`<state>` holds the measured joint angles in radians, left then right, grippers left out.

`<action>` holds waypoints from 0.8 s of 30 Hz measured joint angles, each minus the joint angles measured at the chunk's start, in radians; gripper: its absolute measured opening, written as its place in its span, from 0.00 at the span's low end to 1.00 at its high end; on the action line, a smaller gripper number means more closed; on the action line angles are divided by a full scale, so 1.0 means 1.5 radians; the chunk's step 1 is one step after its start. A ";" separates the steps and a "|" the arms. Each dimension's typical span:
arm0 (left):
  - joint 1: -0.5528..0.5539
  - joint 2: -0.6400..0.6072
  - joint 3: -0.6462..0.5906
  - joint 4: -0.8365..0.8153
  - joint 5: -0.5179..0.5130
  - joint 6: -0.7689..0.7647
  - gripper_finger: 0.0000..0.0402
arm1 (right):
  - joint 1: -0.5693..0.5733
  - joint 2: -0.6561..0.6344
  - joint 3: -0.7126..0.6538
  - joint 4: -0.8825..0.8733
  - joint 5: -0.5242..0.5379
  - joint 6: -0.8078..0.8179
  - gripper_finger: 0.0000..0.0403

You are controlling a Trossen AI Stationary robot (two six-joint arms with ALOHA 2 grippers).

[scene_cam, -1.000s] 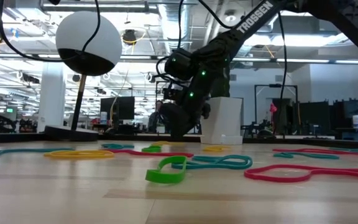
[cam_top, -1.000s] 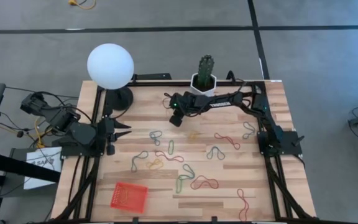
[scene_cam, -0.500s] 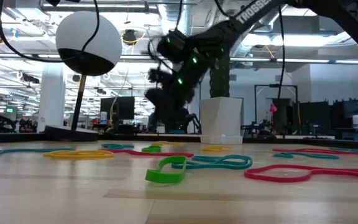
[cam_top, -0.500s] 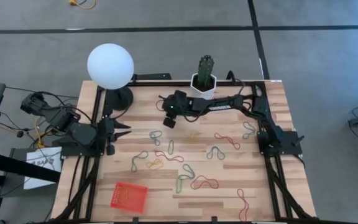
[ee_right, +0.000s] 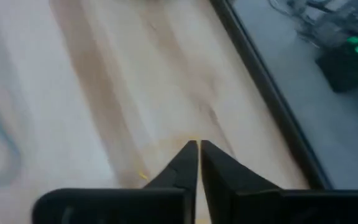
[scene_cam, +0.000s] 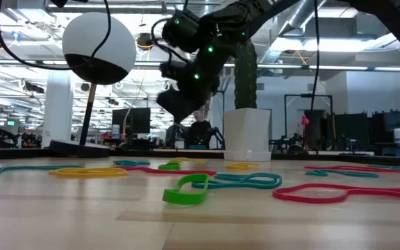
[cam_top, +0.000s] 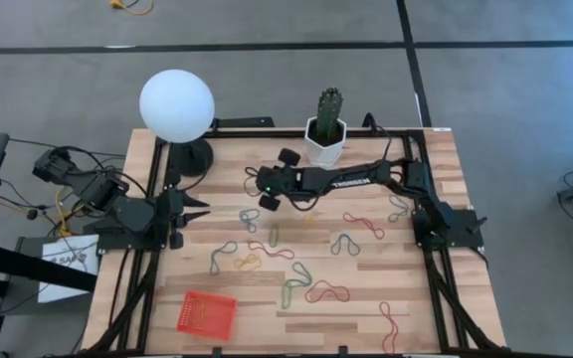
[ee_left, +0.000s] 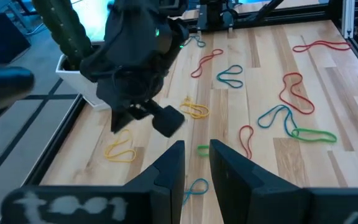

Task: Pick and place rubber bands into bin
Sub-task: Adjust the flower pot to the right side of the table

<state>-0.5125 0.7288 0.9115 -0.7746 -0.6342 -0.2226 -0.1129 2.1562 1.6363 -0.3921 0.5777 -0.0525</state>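
Observation:
Several rubber bands in red, green, grey-blue and tan lie flat on the wooden table, among them a red one [cam_top: 363, 225] and a green one [scene_cam: 184, 191]. The orange-red bin [cam_top: 207, 313] stands near the front left corner. My right gripper [cam_top: 265, 198] hangs above the table's far middle, shut, with nothing at its fingertips. It also shows in the low view [scene_cam: 178, 107]. My left gripper [ee_left: 196, 163] waits open at the table's left edge [cam_top: 189, 213]. My right gripper holds nothing between its two fingertips. The fingers point down at the table from above.
A white globe lamp [cam_top: 176, 105] stands at the far left corner, and a cactus in a white pot [cam_top: 327, 134] stands at the far edge, close behind the right arm. Black frame rails [cam_top: 145, 268] run along the table's sides.
My right gripper has risen from the table top and gone a little toward the table's left edge, its fingers closing. The bands lying on the table have kept their places.

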 joint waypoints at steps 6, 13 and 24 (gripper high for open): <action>0.000 0.000 0.000 0.000 0.000 0.000 0.16 | -0.024 0.001 0.023 -0.123 0.059 -0.005 0.00; 0.000 0.000 0.000 0.001 0.000 -0.001 0.16 | -0.054 0.002 0.080 -0.269 0.055 -0.009 0.00; 0.000 0.000 0.000 0.001 0.000 0.002 0.16 | -0.099 0.001 0.147 -0.338 0.019 -0.088 0.00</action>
<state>-0.5127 0.7284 0.9115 -0.7734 -0.6346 -0.2196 -0.2609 2.1578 1.8573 -0.8984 0.6057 -0.1841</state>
